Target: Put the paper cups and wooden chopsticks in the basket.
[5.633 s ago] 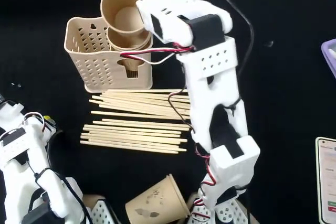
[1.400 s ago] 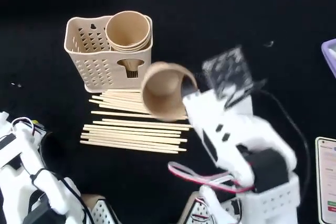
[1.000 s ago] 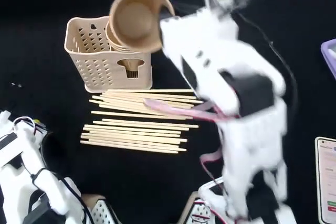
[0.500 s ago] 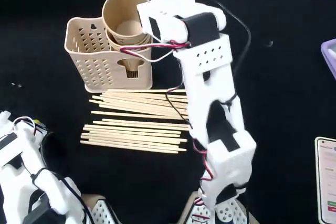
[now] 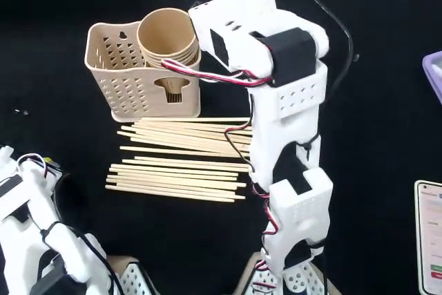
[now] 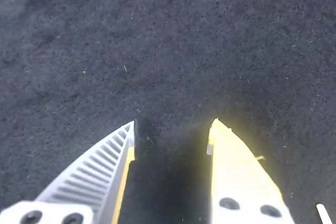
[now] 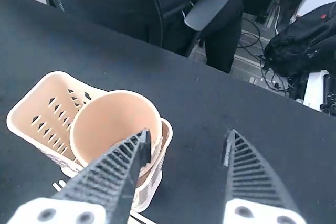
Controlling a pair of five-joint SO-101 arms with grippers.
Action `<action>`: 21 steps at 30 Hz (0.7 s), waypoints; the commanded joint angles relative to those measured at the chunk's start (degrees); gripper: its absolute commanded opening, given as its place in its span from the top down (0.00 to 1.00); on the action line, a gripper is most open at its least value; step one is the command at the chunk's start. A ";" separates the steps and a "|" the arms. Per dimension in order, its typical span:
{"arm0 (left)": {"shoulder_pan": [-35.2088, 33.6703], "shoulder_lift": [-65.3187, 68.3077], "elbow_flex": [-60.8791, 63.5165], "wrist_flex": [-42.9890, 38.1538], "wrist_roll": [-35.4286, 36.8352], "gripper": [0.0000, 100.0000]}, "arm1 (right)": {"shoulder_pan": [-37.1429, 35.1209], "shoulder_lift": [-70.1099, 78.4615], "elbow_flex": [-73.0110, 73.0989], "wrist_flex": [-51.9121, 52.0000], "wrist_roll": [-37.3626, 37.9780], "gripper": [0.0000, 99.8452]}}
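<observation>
- The right gripper (image 7: 187,135), jaws wide and empty, hangs just right of the paper cups (image 5: 166,32) stacked in the basket (image 5: 121,81).
- The wooden chopsticks (image 5: 183,160) lie on the near side of basket and gripper, long axis left to right.
- The left gripper (image 6: 172,129) is parted, empty.

The basket (image 5: 128,84) is beige with rows of small triangular cut-outs in its walls; the cups (image 5: 168,34) nested in it are plain brown, and the chopsticks (image 5: 183,157) lying just beside it are pale, unpainted wood on the matt black table (image 5: 387,101). The arm (image 5: 286,101) above the basket has white shells with dotted hole patterns, black motor blocks and red, white and black wires (image 5: 207,74). The right gripper (image 7: 186,135) has dark ribbed jaws on white mounts, whereas the left gripper (image 6: 170,129) has one white ribbed jaw edged in yellow and one yellow jaw.
</observation>
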 commanded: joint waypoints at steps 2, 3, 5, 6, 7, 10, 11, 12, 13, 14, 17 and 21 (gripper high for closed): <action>0.75 -1.41 -2.68 -0.53 0.09 0.78 | 1.23 -7.78 4.35 2.11 0.88 0.78; 0.75 -1.41 -2.68 -0.53 0.09 0.78 | 1.23 -11.03 9.10 2.20 0.88 0.78; 0.75 -1.41 -2.68 -0.53 0.09 0.78 | 1.14 -19.21 21.85 2.02 0.88 0.78; 0.75 -1.41 -2.68 -0.53 0.09 0.78 | 1.14 -23.96 29.67 1.93 1.14 0.78; 0.75 -1.41 -2.68 -0.53 0.09 0.78 | 0.88 -28.62 37.67 1.76 1.49 0.78; 0.84 -1.41 -2.86 -0.53 0.26 0.78 | -1.93 -41.45 61.93 -1.41 5.80 0.78; 0.92 -1.41 -2.95 -0.53 0.26 0.78 | -3.25 -45.58 70.55 -3.78 7.82 0.78; 0.92 -1.41 -2.95 -0.53 0.35 0.78 | -4.84 -49.89 78.73 -6.51 9.58 0.78; 0.92 -1.41 -2.95 -0.53 0.35 0.78 | -6.51 -54.29 87.08 -9.76 11.25 0.78; 0.92 -1.41 -2.95 -0.53 0.35 0.78 | -8.18 -58.33 95.08 -13.01 12.40 0.78; 0.92 -1.41 -3.03 -0.53 0.35 0.78 | -14.15 -68.35 115.56 -22.77 13.01 0.78; 0.92 -1.41 -2.95 -0.53 0.35 0.78 | -21.19 -70.29 131.74 -33.93 11.60 0.78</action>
